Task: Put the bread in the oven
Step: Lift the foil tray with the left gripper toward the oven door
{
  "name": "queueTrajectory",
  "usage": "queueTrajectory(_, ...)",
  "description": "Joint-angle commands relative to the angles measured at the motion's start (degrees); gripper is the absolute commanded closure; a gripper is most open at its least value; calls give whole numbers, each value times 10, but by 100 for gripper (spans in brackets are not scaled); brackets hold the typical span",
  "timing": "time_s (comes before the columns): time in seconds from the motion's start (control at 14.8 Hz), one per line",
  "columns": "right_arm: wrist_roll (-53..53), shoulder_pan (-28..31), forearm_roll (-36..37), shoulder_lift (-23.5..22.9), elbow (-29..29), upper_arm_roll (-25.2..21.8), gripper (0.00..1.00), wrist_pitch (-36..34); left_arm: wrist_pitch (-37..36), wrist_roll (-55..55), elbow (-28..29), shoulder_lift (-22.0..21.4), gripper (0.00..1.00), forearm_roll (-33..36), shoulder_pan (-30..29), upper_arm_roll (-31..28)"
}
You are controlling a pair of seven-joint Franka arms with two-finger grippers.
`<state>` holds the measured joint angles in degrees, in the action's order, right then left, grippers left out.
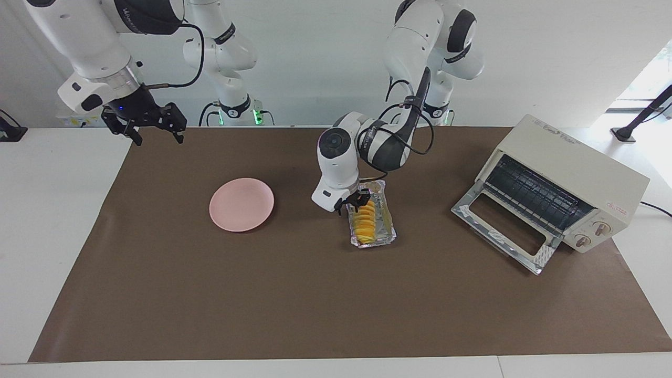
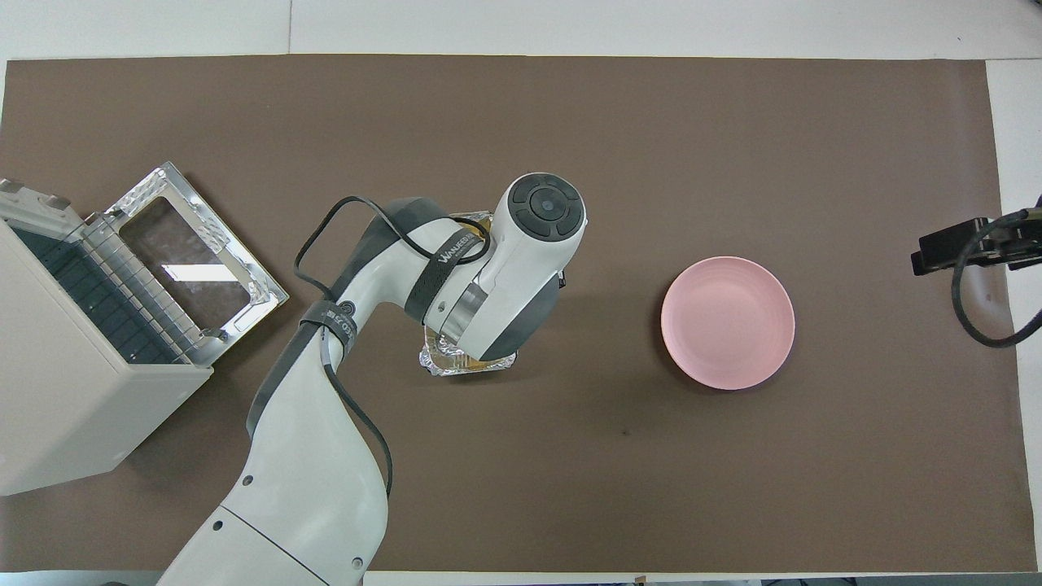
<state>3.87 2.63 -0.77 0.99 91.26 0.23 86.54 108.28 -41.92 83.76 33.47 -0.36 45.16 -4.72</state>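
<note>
Bread (image 1: 365,221) in foil tray (image 1: 387,233) mid-mat, long axis running toward/away from robots. Oven (image 1: 588,173) at left arm's end, door down. Left gripper (image 1: 359,202) bent down beside bread's middle, jaws partly open, whether moving unreadable. Right gripper (image 1: 155,126) raised, waiting, fingers spread. Pink plate (image 1: 241,204) beside tray.

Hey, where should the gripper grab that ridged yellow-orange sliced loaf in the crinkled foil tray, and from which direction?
From above, pinching the yellow-orange sliced loaf across its narrow width, probably near mid-length. It lies flat in the crinkled silver foil tray, whose raised rim blocks a sideways approach, and its long sides are parallel. The left gripper is down beside the loaf's middle.
</note>
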Motion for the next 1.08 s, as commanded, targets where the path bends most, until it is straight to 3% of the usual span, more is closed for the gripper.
queueTrajectory(0.0, -4, 12, -2, 4, -3, 9, 0, 2, 11, -10, 14, -3, 65, 9, 15, -12)
queueTrajectory(0.13, -3, 11, 2, 4, -1, 9, 0, 3, 11, -17, 19, -5, 82, 9, 15, -12)
queueTrajectory(0.2, -3, 10, 2, 5, 1, 9, 0, 3, 10, -21, 20, -5, 99, 9, 14, -12)
queueTrajectory(0.54, -2, 6, 1, 8, 6, 10, 0, -7, -6, -26, 21, -7, 100, 10, 5, -18)
queueTrajectory(1.01, -2, 7, 2, 8, 6, 9, 0, -7, -112, -67, -78, -3, 100, -3, -4, -144)
